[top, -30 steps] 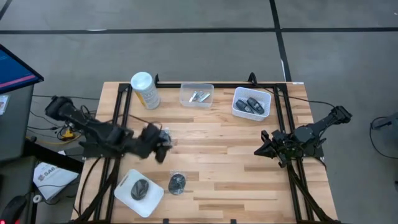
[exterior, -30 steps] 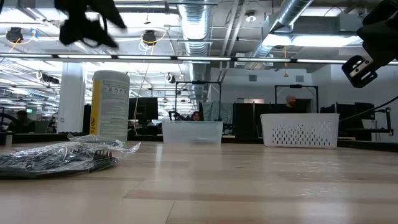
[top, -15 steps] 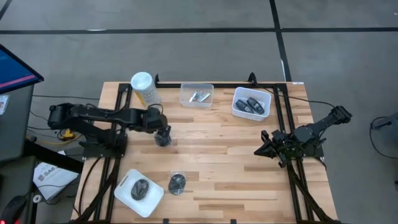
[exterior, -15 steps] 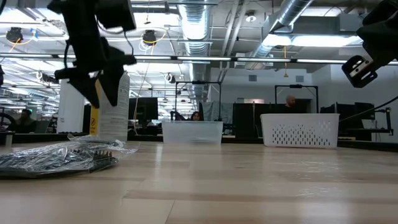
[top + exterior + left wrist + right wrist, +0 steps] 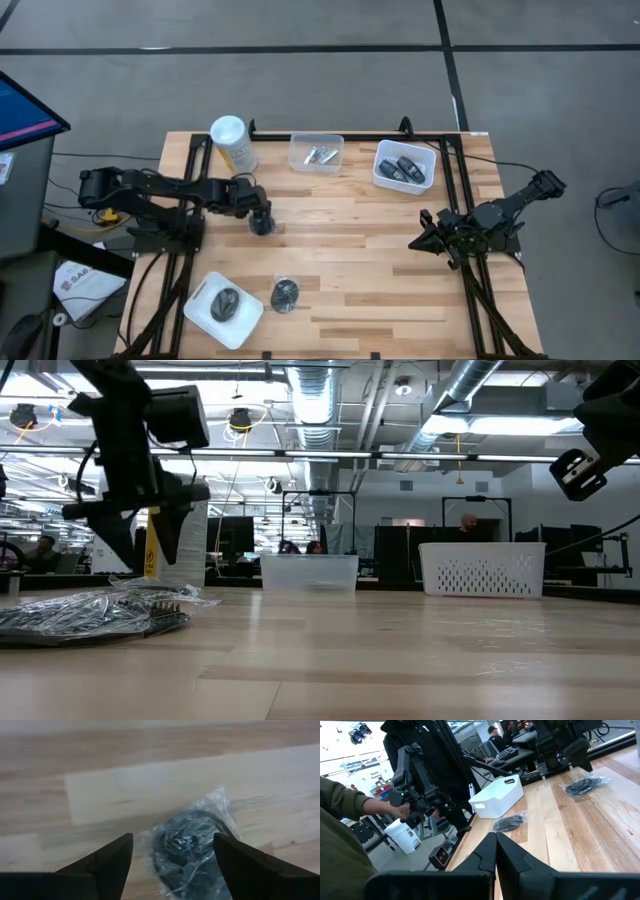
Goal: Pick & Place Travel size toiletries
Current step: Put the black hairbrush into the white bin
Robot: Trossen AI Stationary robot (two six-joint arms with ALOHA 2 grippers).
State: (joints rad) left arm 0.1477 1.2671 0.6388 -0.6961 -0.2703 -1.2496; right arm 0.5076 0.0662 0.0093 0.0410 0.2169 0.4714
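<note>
The pale-yellow canister (image 5: 233, 145) at the table's far left carries a label with dark print, too small for me to read from the low view; no other writing is legible anywhere on the table.

I count three dark round lumps in clear wrapping. One lies in the white tray (image 5: 203, 318) at the near left corner (image 5: 225, 303), one sits loose on the wood just beside that tray (image 5: 285, 294), and the third wrapped lump (image 5: 192, 847) lies farther back, directly under the left gripper (image 5: 261, 222). That gripper hangs above it with its fingers (image 5: 107, 862) spread apart, one to each side of the bundle, and I cannot tell from here whether they touch the plastic.

Moving right, the clear bin (image 5: 316, 154) at the back edge holds what look like three small silvery tubes (image 5: 320, 156), lying side by side. The white perforated basket (image 5: 405, 166) next to it holds two dark oblong pieces (image 5: 403, 169).

At the far right the right gripper (image 5: 420, 240) waits over the table's edge, well apart from everything, its fingers (image 5: 487, 852) pressed together on nothing.
</note>
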